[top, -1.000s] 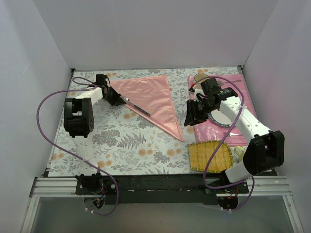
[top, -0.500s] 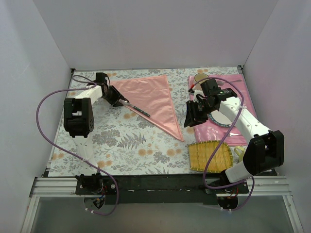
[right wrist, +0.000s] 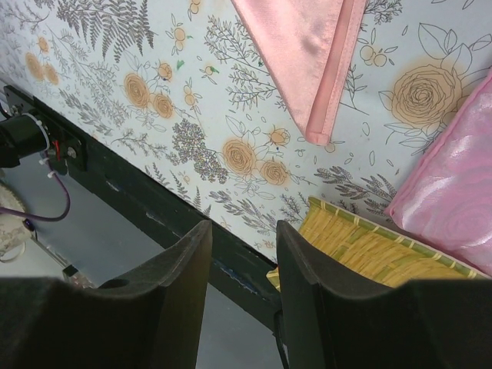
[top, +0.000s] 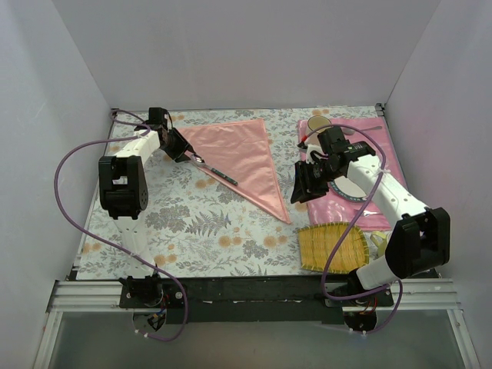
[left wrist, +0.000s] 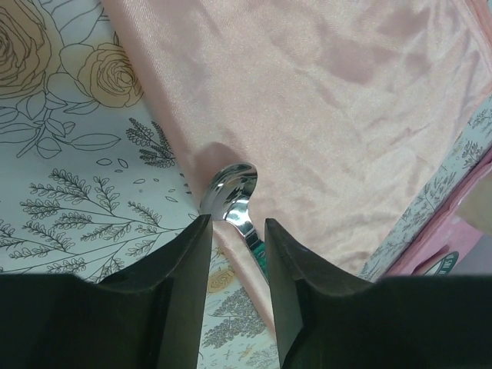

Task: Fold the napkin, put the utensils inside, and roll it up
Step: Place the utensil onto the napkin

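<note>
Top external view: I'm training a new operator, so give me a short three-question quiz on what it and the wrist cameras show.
1. True or false: the napkin lies folded into a triangle.
2. Pick one. The spoon lies: A) on the napkin; B) in the woven tray; C) on the placemat.
3. Short answer: what does the right gripper hold?

Key: 1 true; 2 A; 3 nothing, its jaws are open and empty.
</note>
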